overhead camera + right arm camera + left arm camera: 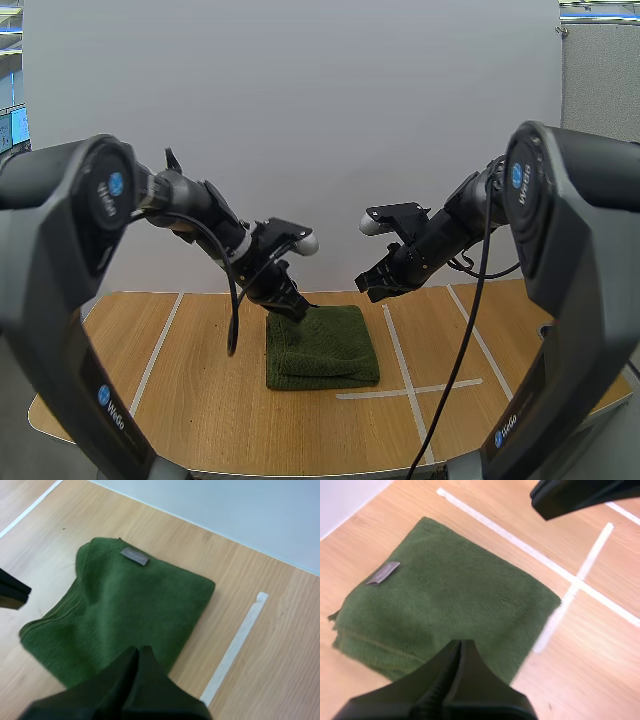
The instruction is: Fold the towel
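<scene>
Left end effector (460, 646) closed, empty, low at far left corner of folded green towel (450, 595). Right end effector (137, 651) closed, empty, raised near far right corner. Towel flat on wooden counter (200, 400), grey tag (383, 573) up, beside white tape line (398, 350).

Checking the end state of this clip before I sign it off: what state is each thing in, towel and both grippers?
Towel: folded into a layered rectangle, lying flat on the table, label facing up.
Left gripper: shut, holding nothing, by the towel's far left corner.
Right gripper: shut, holding nothing, above the towel's right side.
</scene>
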Controlling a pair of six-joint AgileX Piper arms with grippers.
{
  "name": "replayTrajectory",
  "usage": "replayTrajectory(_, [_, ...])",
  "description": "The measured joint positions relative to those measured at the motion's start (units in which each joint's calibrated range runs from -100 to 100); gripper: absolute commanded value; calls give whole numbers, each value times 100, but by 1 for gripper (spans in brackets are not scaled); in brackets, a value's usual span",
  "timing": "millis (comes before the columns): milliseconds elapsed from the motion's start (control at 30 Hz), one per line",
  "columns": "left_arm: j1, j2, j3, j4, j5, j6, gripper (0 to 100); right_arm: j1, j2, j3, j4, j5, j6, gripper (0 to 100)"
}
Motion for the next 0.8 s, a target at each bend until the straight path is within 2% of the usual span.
replayTrajectory(133, [0,-429,248,136,40,-124,0,0,-555,417,-31,84,0,0])
replayTrajectory(367, [0,-1376,1208,356,-384,-319,0,0,-839,936,-67,158,-38,0])
replayTrajectory(633, [0,-1482,1474,424,-1222,-339,0,0,-821,1162,66,37,-225,0])
replayTrajectory(800, [0,-1149,1499,297,-1370,-249,0,25,-442,1188,95,-34,-267,0])
